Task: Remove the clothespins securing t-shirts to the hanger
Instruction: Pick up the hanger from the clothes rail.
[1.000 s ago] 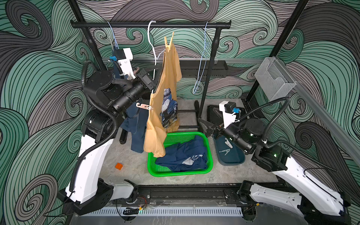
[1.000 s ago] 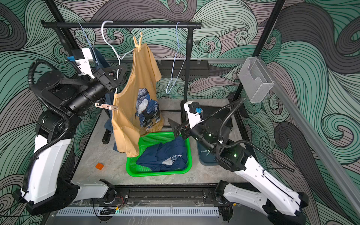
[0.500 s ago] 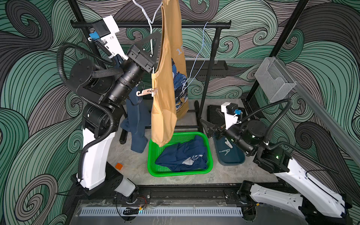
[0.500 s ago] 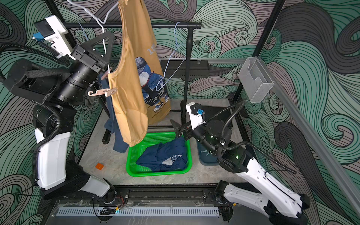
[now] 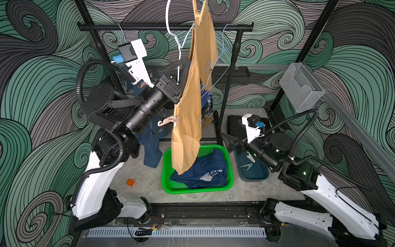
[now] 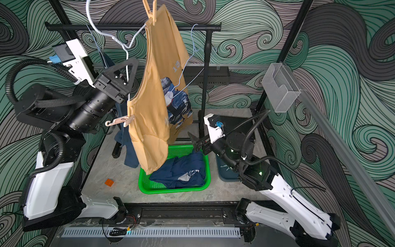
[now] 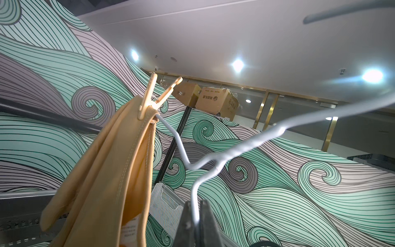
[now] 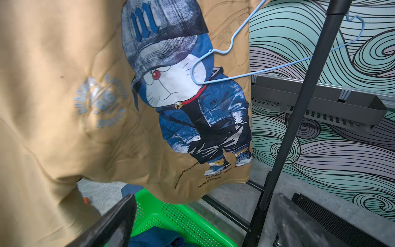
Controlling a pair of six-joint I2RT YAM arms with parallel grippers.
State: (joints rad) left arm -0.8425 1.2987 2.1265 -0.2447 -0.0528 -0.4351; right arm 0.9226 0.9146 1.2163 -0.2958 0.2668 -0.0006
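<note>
white wire, thin and smooth, was all my left gripper (image 7: 195,215) was clenched on: the white hanger (image 7: 235,153), held tilted above the rail (image 6: 106,27). i judged that the wire could twist or slide in that grip, since the load hung from one end.

the mustard t-shirt (image 6: 158,85) hung from the hanger's raised end by one tan clothespin (image 7: 149,100). a pink clothespin (image 6: 119,121) was clipped to the shirt's edge lower down. i could not tell whether it gripped any wire. with the tan pin released, the shirt would drop. its hem hung over the left rim of the green basket (image 5: 192,191), so part might land on the table (image 5: 149,188). a pale blue hanger (image 8: 224,51) crossed the shirt's print and could snag it. a blue t-shirt (image 5: 150,149) hung behind the left arm.

containers:
- the green basket held a navy t-shirt (image 5: 201,173).
- my right gripper (image 5: 229,142) stood spread wide, holding nothing, high above the gap between the basket and the dark tray (image 5: 254,177).
- the tray held at least two loose clothespins (image 5: 250,157).
- the clear bin (image 5: 299,89) on the right frame appeared empty.
</note>
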